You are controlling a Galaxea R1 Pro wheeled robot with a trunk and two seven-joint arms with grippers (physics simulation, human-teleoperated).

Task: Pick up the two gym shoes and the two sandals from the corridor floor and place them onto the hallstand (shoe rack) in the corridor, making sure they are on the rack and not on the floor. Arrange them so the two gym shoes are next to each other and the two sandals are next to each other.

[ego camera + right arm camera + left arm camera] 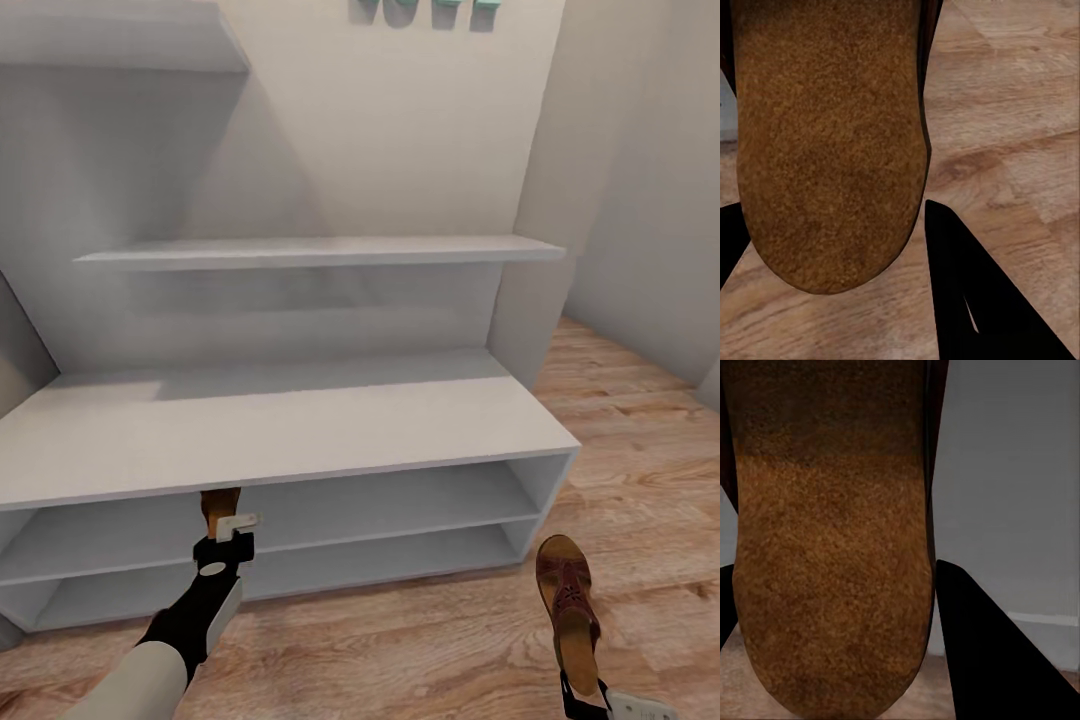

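Two sandals, one (570, 600) gripped in right jaws, one (219, 503) in left, before hallstand (300, 430)

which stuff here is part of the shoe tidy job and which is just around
Part of the job:
- sandal in the left hand, going into the upper shelf opening
- sandal in the right hand, over the corridor floor
- hallstand

Just around:
- teal wall decor
- plain walls
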